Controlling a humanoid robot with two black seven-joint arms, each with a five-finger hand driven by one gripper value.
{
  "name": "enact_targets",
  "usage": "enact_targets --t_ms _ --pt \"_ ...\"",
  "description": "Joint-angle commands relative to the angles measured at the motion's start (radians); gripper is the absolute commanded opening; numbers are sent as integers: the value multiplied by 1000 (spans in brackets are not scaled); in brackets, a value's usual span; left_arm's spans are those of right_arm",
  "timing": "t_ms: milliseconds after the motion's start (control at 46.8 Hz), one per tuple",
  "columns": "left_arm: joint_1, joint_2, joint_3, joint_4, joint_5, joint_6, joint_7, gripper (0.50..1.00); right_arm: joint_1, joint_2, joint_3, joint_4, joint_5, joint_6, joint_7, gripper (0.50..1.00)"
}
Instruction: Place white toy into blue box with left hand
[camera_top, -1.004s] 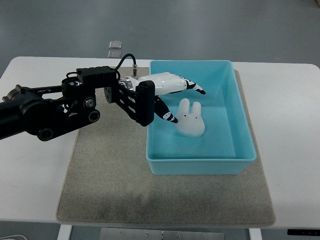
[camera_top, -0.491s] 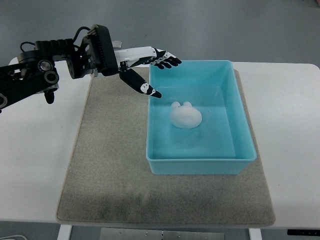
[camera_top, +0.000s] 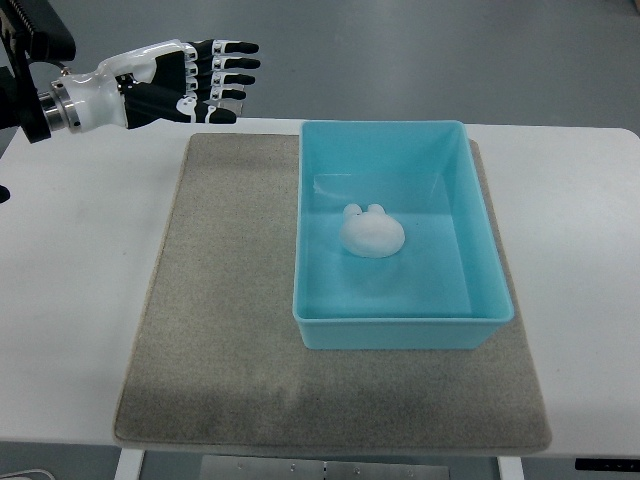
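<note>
Inside one blue box (camera_top: 480, 240), one white toy (camera_top: 372, 232)

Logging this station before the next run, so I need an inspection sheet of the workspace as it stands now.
Surface: white table with a grey mat on it.
Job's things: white toy lies inside the blue box, which sits on the mat.
Clutter: nothing seen.
Hands: left hand above the table's far left edge, fingers extended, holding nothing; right not in view.
Cables: a light cable off the table's front edge, at the left.
Surroundings: grey floor.
</note>
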Motion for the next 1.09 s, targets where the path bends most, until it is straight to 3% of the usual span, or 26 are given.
enact_targets --t_ms 0,278,406,662,1068 --pt "37 34 -27 11 -28 -15 0 994 0 0 0 0 0 0 0 936" --pt "249 62 -145 83 -387 -45 0 994 0 0 0 0 0 0 0 936" --pt "269 62 -145 100 -419 -111 15 994 0 0 0 0 -1 0 0 936" --pt "316 55 -144 101 -428 -112 28 994 0 0 0 0 -1 0 0 936" --pt "347 34 -144 118 -623 -112 160 994 0 0 0 0 0 0 0 936"
